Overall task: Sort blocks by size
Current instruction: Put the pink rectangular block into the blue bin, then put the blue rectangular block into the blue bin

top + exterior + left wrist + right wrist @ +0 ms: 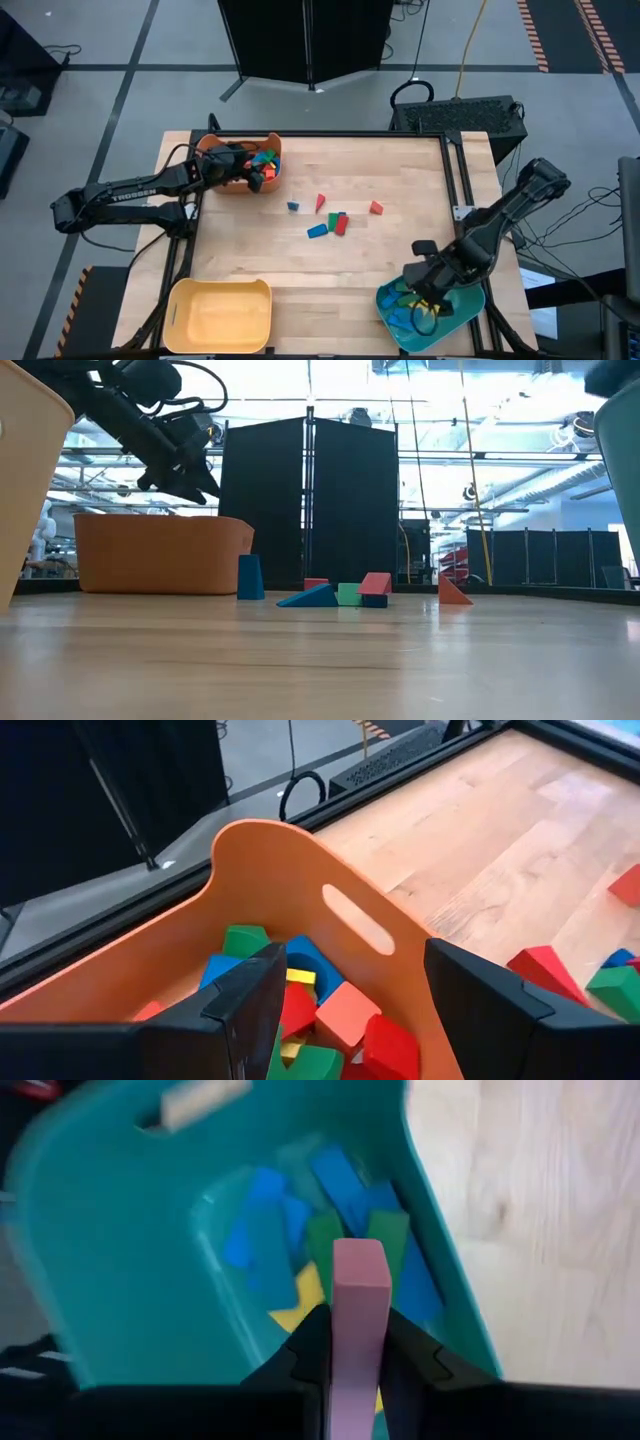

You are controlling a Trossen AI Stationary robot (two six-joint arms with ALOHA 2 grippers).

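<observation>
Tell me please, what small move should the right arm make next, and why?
Probably open the right gripper and let the pink bar fall. Its fingers are shut on the bar directly over the teal bin, where blue, green and yellow blocks already lie. The left gripper hangs open over the orange bin.

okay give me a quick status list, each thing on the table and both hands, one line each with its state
Left hand: open, over the orange bin, empty.
Right hand: shut on the pink bar, over the teal bin.
Pink bar: held upright.
Orange bin: holds mixed blocks.
Teal bin: holds blue, green and yellow blocks.
Yellow bin: upright, looks empty.
Loose blocks: lying mid-table, untouched.
</observation>
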